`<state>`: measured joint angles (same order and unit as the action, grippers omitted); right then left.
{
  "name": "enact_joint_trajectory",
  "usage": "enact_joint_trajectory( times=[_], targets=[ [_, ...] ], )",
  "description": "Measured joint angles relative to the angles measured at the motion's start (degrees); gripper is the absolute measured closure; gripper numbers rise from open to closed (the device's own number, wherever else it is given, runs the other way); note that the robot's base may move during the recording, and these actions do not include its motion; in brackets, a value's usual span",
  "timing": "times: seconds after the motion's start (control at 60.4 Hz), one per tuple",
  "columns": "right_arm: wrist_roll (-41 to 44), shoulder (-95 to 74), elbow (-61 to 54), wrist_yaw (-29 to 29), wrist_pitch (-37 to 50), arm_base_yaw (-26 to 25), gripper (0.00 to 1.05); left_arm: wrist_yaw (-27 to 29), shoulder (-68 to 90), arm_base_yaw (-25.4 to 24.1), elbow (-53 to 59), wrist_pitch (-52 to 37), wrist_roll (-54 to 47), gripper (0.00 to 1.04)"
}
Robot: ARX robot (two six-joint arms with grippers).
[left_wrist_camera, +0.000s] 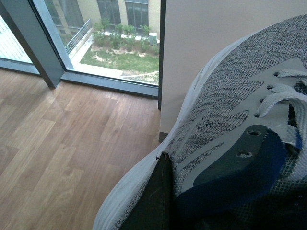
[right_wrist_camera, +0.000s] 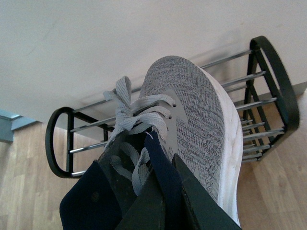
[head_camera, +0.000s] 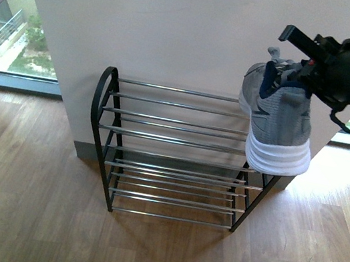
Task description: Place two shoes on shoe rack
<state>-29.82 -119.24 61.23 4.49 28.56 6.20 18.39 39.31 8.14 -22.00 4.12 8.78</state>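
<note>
Grey sneaker (head_camera: 278, 122) was held toe towards the wall at the right end of the shoe rack (head_camera: 100, 104), by its upper rods and apparently not resting on them. Right gripper (head_camera: 299, 66) was clenched on its navy collar. Second sneaker (left_wrist_camera: 225, 120) was held up off to the left, near the window (left_wrist_camera: 120, 52), w/ left gripper (left_wrist_camera: 196, 184) clamped on its collar too. All rack tiers were bare, so neither shoe was placed yet and both were left to set down.

rack (head_camera: 173, 140): on floor (head_camera: 14, 198), against wall (head_camera: 179, 30) | sneaker (head_camera: 282, 119): aloft over rack's right end
</note>
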Motion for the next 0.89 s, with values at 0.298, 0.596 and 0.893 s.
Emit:
enact_joint_trajectory(
  times=[0.298,0.596,0.893],
  targets=[
    [-0.37,-13.18,12.13,-2.12,1.22,-0.11,1.03,0.0,0.0,0.0,0.0,0.0,0.0,1.03],
    [-0.35,-26.58,25.57,0.42,-0.5,-2.49,1.03,0.0,0.0,0.0,0.0,0.0,0.0,1.03],
    [1.95,-35.58,35.39,0.57,-0.61,-5.53,1.03,0.0,0.0,0.0,0.0,0.0,0.0,1.03]
  ],
)
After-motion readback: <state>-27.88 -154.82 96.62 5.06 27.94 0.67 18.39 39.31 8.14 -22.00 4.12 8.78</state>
